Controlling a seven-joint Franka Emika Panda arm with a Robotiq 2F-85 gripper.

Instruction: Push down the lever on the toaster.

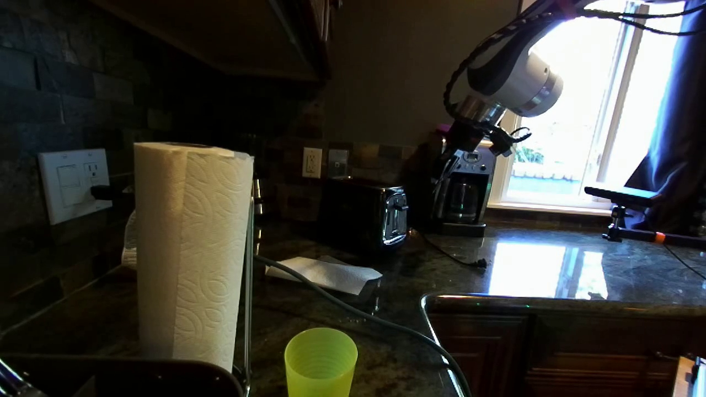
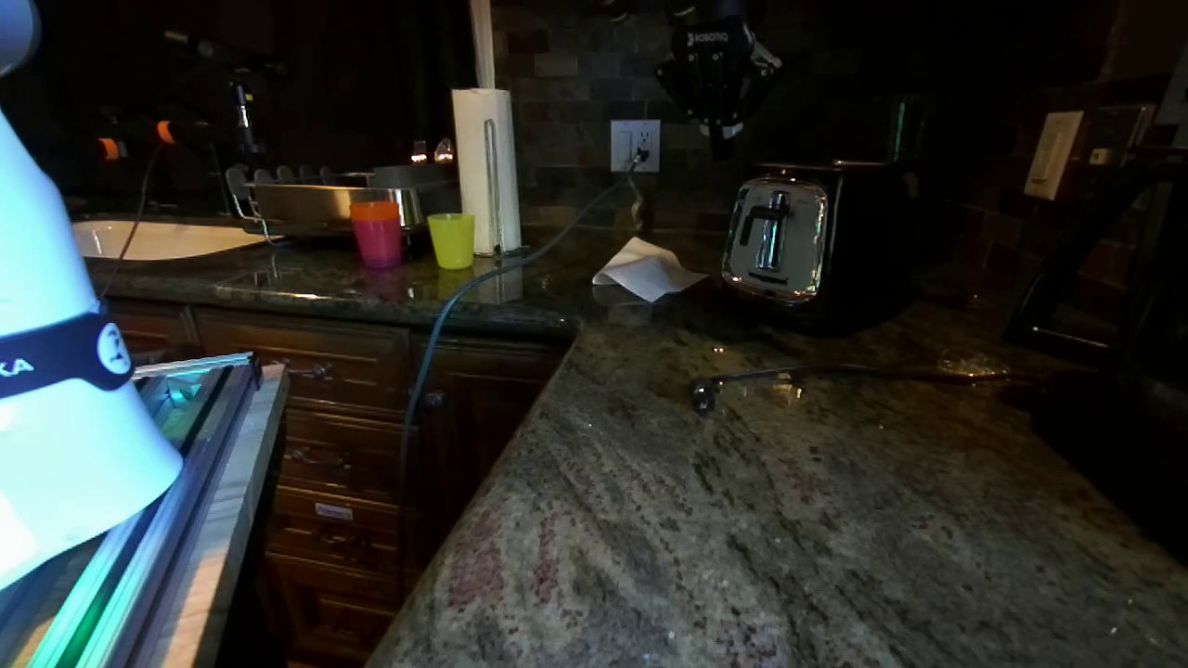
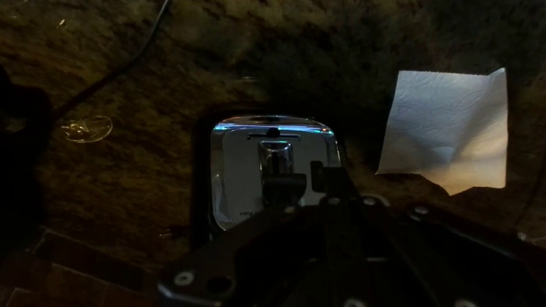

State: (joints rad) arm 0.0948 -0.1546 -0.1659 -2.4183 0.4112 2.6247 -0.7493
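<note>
2 fingers [image 3: 341, 184] hang near 1 toaster [image 3: 242, 170] with 1 lever [image 3: 285, 183].

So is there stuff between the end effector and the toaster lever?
Nothing visible stands between them. The end effector hangs higher than the lever, and the white sheet lies off to one side.

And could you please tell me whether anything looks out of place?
Yes: a plug lies on the counter instead of in an outlet, and a creased paper towel lies near the toaster, away from the roll.
</note>
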